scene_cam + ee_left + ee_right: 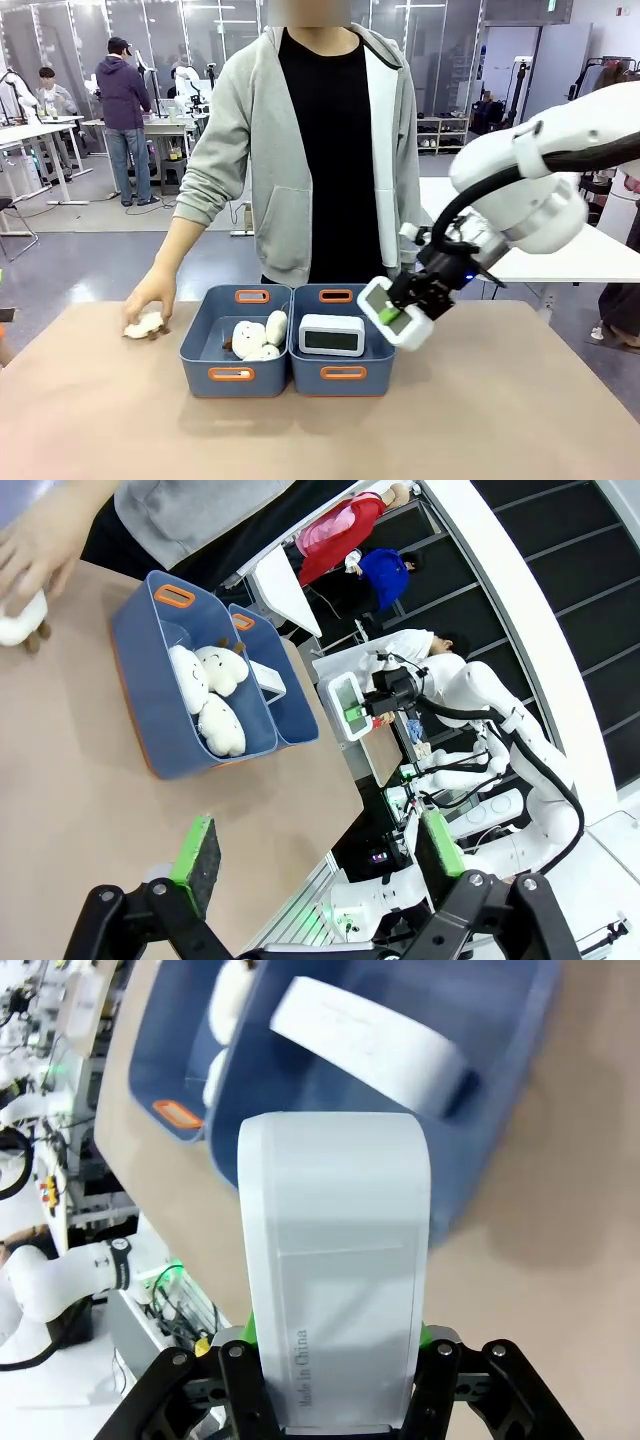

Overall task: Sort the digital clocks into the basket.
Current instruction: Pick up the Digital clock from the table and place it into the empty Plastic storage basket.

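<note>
My right gripper (397,308) is shut on a white digital clock (412,330) and holds it tilted in the air, just above the right rim of the right blue basket (318,378). In the right wrist view that clock (335,1250) stands between the green pads (427,1336), over the basket (505,1080). A second digital clock (332,335) stands upright inside this basket, also seen as clock (370,1045) and clock (268,678). My left gripper (318,852) hangs open with nothing in it above the tabletop, well away from the baskets (150,690).
The left blue tub (200,370) holds cream mushroom-like pieces (258,338). The person stands right behind the tubs, one hand (150,295) resting on another cream piece (145,326) on the table at the left. Bare brown tabletop (320,440) lies in front.
</note>
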`<state>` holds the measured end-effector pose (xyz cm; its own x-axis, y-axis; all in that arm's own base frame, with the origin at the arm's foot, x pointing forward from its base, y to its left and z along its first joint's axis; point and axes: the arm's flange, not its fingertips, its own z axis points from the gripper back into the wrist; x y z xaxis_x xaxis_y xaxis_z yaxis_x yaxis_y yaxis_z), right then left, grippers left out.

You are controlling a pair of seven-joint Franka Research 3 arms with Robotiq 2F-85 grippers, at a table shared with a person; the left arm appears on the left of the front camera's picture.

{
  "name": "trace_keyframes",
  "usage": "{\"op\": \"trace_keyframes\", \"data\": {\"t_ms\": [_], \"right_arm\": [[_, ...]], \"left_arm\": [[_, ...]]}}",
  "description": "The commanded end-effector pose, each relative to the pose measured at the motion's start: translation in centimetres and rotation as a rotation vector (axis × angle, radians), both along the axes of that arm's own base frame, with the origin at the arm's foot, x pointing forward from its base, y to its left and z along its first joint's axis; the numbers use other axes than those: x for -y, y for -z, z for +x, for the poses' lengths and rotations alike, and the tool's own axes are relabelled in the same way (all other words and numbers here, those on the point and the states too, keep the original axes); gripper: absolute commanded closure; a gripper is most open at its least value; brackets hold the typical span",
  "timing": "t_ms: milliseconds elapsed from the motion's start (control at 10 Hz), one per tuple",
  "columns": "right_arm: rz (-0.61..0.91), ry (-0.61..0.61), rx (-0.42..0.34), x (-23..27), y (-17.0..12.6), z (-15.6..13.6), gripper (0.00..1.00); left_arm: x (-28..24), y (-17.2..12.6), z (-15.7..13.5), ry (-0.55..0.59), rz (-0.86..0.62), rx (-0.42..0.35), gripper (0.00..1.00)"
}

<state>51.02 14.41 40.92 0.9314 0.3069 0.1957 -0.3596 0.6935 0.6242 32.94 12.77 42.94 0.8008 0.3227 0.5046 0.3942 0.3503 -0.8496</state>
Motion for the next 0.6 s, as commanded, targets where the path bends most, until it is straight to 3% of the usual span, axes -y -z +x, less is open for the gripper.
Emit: {"op": "trace_keyframes", "data": {"t_ms": [0, 500], "right_arm": [[-0.004, 0.004, 0.048, -3.2, -0.3, 1.7, 1.0], [-0.028, 0.173, 0.037, -5.4, 3.5, 3.7, 1.0]], "left_arm": [[0.1, -0.1, 0.0, 0.002, -0.007, 0.002, 0.0], [0.1, -0.1, 0.0, 0.002, -0.007, 0.002, 0.0]]}}
